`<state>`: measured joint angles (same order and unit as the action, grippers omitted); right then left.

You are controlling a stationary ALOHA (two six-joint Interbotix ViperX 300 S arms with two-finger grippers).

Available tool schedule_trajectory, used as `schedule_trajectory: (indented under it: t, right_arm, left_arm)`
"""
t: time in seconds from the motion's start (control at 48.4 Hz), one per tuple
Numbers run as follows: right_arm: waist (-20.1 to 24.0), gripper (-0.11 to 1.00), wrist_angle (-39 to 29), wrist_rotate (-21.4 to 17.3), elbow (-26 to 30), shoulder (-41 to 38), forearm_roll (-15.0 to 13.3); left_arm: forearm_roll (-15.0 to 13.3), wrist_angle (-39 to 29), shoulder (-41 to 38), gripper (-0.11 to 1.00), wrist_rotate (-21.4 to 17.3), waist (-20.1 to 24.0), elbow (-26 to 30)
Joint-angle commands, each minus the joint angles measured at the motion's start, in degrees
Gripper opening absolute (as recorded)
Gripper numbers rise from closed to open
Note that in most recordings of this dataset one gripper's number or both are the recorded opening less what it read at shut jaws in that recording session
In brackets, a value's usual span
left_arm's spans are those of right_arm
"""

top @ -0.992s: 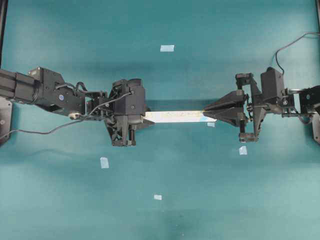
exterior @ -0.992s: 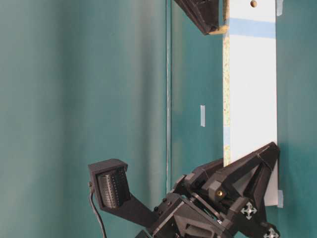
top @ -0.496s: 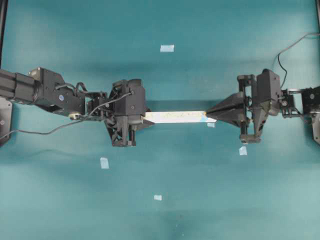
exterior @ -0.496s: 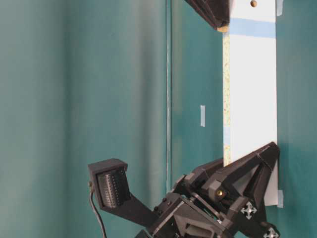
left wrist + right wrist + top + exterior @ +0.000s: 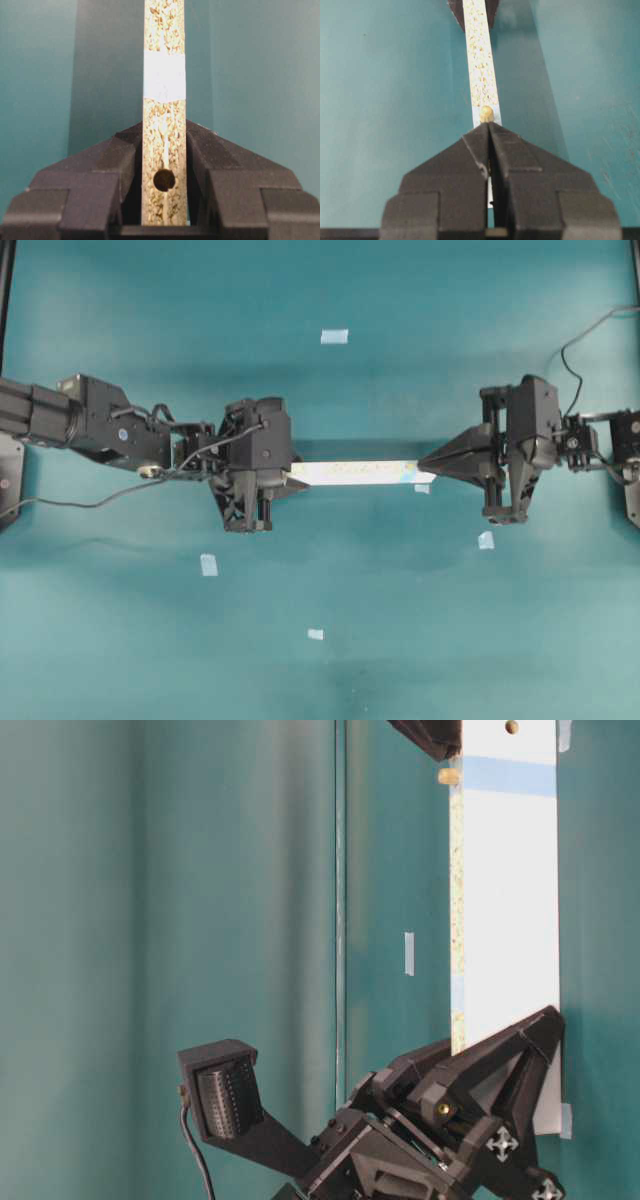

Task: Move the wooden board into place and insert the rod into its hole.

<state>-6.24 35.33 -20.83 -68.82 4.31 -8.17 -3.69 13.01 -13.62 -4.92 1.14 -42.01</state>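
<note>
The wooden board [image 5: 350, 472] stands on its long edge, held between the arms. My left gripper [image 5: 293, 480] is shut on its left end, and its fingers [image 5: 120, 155] press both faces. A dark round opening [image 5: 164, 180] shows in the edge between them. At the blue-patched end [image 5: 505, 775] the rod [image 5: 447, 776] sticks out of the board's narrow edge. It covers the hole. My right gripper [image 5: 488, 126] is shut with nothing in it, its tips just behind the rod [image 5: 486, 114]. In the overhead view that gripper [image 5: 424, 463] points at the board's right end.
Small pale blue tape squares lie on the teal table: one at the back [image 5: 334, 337], one front left [image 5: 208, 565], one front centre [image 5: 315, 634], one by the right arm [image 5: 486, 540]. A round hole [image 5: 512, 727] shows in the board's face.
My right gripper has closed fully and drawn back to the right, off the rod. The rod now shows bare at the board's edge. The left gripper and board have not moved.
</note>
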Motion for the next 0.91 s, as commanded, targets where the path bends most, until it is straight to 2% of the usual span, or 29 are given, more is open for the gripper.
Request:
schedule_trajectory:
  t: [0.0, 0.165, 0.434, 0.558, 0.703, 0.786, 0.827, 0.889]
  right_arm:
    - [0.0, -0.01, -2.02, -0.35, 0.88, 1.32, 0.18]
    - [0.62, -0.01, -7.29, -2.2, 2.9, 4.83, -0.35]
    - [2.11, 0.02, -13.62, -2.55, 5.1, 8.17, -0.53]
    - [2.11, 0.25, -15.91, -3.25, 6.15, 9.4, -0.18]
    - [2.2, 0.69, -19.51, -3.52, 7.73, 11.51, -0.35]
    - [2.2, 0.9, -21.27, -3.52, 8.17, 13.1, -0.44]
    - [2.29, 0.93, -22.06, -3.52, 8.26, 13.97, -0.35]
    - [2.37, 0.93, -23.38, -3.52, 8.26, 15.91, -0.44]
  left_arm:
    - [0.0, -0.26, 0.79, 0.21, -0.09, -0.35, 0.0]
    - [0.0, -0.26, 0.88, 0.21, -0.09, -0.26, 0.18]
    - [0.0, -0.26, 0.97, 0.21, -0.09, -0.35, 0.35]
    - [0.0, -0.35, 1.05, 0.21, -0.09, -0.35, 0.35]
    - [0.0, -0.26, 1.05, 0.21, -0.09, -0.26, 0.35]
    - [0.0, -0.26, 1.05, 0.21, -0.09, -0.26, 0.35]
    - [0.0, -0.26, 1.05, 0.21, 0.0, -0.35, 0.35]
    - [0.0, -0.26, 1.05, 0.21, 0.0, -0.35, 0.35]
